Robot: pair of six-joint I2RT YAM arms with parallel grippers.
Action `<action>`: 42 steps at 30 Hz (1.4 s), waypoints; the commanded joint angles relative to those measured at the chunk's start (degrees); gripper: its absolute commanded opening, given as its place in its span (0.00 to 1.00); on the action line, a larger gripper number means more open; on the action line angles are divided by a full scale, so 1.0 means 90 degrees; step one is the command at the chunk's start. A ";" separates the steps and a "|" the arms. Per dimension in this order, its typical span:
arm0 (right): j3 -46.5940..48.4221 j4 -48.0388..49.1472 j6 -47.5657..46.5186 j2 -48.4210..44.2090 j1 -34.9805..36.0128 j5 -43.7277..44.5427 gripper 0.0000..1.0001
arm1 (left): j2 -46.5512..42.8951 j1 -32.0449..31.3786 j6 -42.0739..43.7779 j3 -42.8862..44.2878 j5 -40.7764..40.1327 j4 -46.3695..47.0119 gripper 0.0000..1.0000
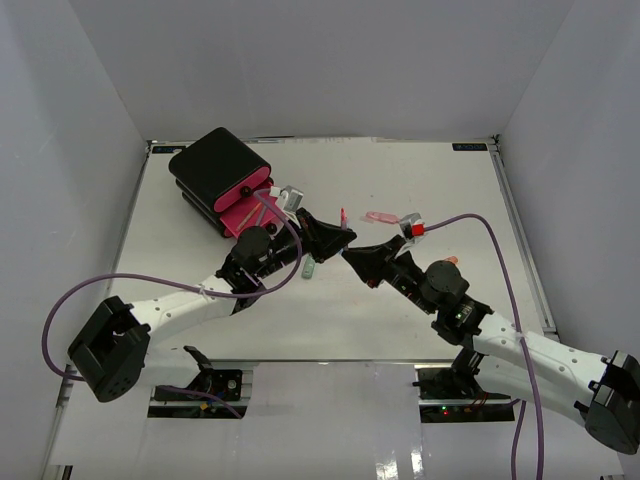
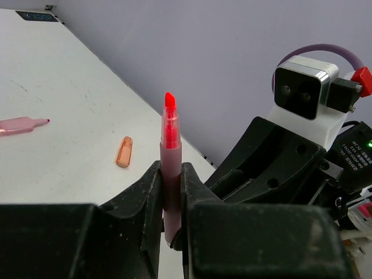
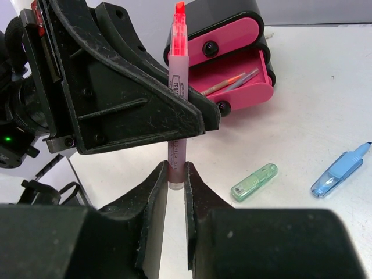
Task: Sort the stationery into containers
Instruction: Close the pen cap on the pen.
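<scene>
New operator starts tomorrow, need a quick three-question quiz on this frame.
1. True or false: the highlighter is capped.
2. Which grip it? A left jaws only; B right jaws only; C both.
3. What lies in the open drawer?
Key: 1 false, its tip is bare; 2 C; 3 pens.

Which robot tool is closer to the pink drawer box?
Left. The left tool holds the highlighter from the side of the drawer box; the right tool holds it from the far side.
</scene>
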 commanded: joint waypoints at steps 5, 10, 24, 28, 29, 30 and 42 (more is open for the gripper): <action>0.0018 -0.0150 -0.0130 -0.0190 0.0020 0.0241 0.47 | -0.0139 -0.0077 0.0246 0.0180 0.0196 -0.0074 0.00; 0.0047 -0.1282 -0.0404 -0.0522 0.0011 0.1090 0.71 | -0.0451 -0.0009 0.1278 0.0501 -0.0310 -0.1314 0.00; 0.1851 -0.3490 -0.1136 0.1506 -0.1932 0.0606 0.74 | -0.1085 0.1739 0.3545 0.1870 -0.0488 -0.5311 0.01; 0.2682 -0.3675 -0.1497 0.3124 -0.2498 -0.0108 0.71 | -0.1252 0.1749 0.3723 0.1304 -0.0215 -0.5067 0.03; 0.2858 -0.3667 -0.1633 0.3381 -0.2538 -0.0245 0.69 | -0.1243 0.1759 0.3742 0.1187 -0.0147 -0.5028 0.03; 0.3034 -0.3676 -0.1925 0.3606 -0.2548 -0.0440 0.69 | -0.1233 0.1759 0.3772 0.1166 -0.0088 -0.5057 0.03; 0.5418 -0.4321 -0.3880 0.6555 -0.3095 -0.1486 0.59 | -0.1243 0.1769 0.3987 0.1029 -0.0370 -0.5135 0.02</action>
